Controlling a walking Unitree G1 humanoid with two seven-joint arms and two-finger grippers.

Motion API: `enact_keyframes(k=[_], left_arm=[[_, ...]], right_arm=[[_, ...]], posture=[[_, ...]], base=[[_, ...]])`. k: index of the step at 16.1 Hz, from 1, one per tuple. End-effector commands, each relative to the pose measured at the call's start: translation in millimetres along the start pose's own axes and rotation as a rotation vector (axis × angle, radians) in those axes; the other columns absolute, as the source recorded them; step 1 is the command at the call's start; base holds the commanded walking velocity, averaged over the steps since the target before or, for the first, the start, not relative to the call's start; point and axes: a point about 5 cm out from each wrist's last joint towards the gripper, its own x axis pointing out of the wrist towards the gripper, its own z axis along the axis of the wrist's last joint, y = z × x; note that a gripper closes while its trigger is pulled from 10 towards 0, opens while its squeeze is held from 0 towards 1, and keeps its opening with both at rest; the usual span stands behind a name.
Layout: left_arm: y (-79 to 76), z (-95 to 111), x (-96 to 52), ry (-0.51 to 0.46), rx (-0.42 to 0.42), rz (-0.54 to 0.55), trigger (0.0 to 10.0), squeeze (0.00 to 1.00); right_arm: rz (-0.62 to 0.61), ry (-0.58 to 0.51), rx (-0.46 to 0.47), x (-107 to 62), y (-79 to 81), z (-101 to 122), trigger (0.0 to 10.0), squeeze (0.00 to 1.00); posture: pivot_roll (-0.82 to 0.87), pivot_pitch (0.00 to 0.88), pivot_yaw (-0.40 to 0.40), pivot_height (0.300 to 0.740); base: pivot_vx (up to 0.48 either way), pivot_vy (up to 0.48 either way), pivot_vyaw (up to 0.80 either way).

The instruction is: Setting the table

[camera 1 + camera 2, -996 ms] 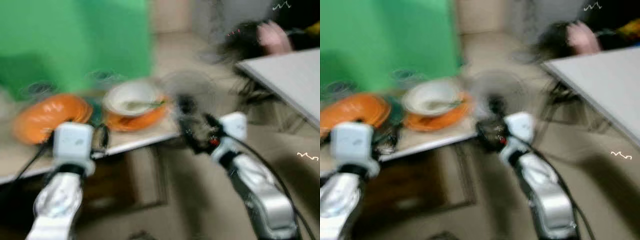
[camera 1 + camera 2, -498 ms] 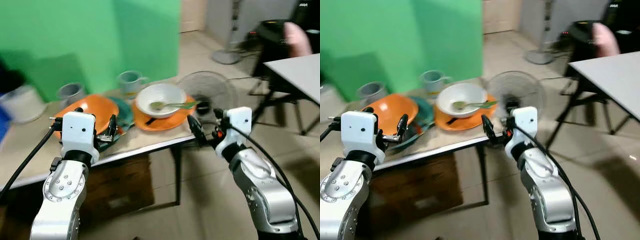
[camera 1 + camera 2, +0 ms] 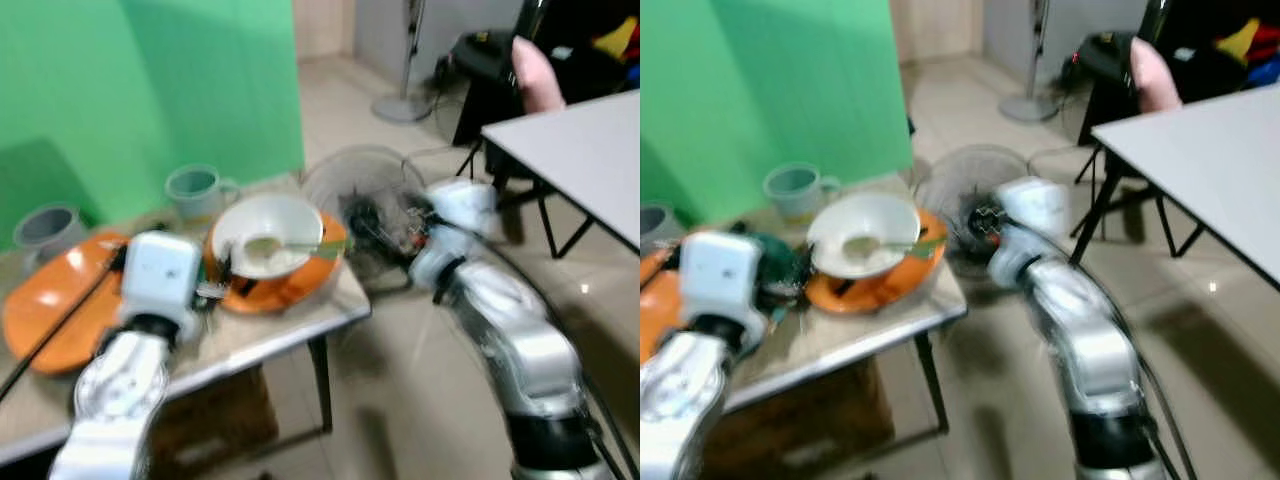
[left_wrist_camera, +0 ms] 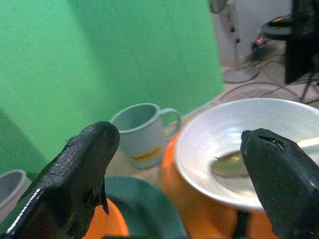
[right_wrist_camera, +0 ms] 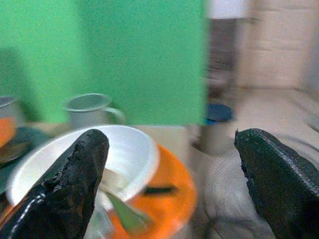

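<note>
Two grippers, left [image 4: 179,184] and right [image 5: 169,184], jaws apart, empty; white bowl [image 4: 239,149] just ahead.

A bright green backdrop wall [image 3: 150,80] fills the upper left. The floor is pale beige glossy tile [image 3: 420,400]. At right stands a white-topped table on black legs [image 3: 580,160]. A round wire-cage floor fan [image 3: 345,180] sits centre, a pedestal fan base [image 3: 400,105] behind.
</note>
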Motion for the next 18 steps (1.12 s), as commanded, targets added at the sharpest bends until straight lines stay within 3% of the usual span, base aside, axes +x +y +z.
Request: enact_keyframes(k=[1, 4, 7, 10, 13, 17, 18], left_arm=[[-3.1, 7.0, -5.9, -0.021, 0.009, -0.013, 10.0, 0.0], [-4.8, 10.4, -17.4, -0.019, 0.023, -0.003, 10.0, 0.0], [-5.2, 12.9, -18.8, -0.022, 0.036, -0.015, 10.0, 0.0], [-6.4, 16.7, -11.4, -0.032, 0.066, -0.052, 10.0, 0.0], [-17.2, 15.0, 0.8, -0.014, 0.074, -0.21, 10.0, 0.0], [-26.4, 12.0, 5.4, 0.022, 0.064, -0.459, 10.0, 0.0], [-24.9, 10.0, 0.9, 0.055, 0.048, -0.544, 10.0, 0.0]], right_arm=[[0.042, 0.001, -0.025, -4.4, -6.1, 4.1, 10.0, 0.0], [0.172, -0.029, -0.015, -7.9, -7.2, 17.0, 10.0, 0.0], [0.27, -0.027, 0.005, -10.6, -13.5, 24.2, 10.0, 0.0], [0.318, 0.043, -0.039, -15.7, -15.6, 15.7, 10.0, 0.0], [0.324, 0.241, -0.113, -12.4, -19.3, 6.1, 10.0, 0.0], [0.362, 0.337, -0.082, 19.8, -7.2, 22.8, 10.0, 0.0], [0.362, 0.347, -0.1, 37.4, -1.9, 32.9, 10.0, 0.0]], posture=[[0.0, 0.0, 0.05, 0.74], [0.03, 0.0, 0.037, 0.74], [0.03, 0.0, 0.039, 0.74], [0.02, 0.0, 0.059, 0.74], [-0.02, 0.0, 0.113, 0.74], [-0.06, 0.0, 0.141, 0.74], [-0.06, 0.0, 0.135, 0.74]], base=[[0.307, 0.0, 0.8], [0.184, 0.0, 0.8], [0.0, 0.0, 0.0], [0.0, 0.0, 0.0], [0.0, 0.0, 0.0], [0.0, 0.0, 0.0], [0.0, 0.0, 0.0]])
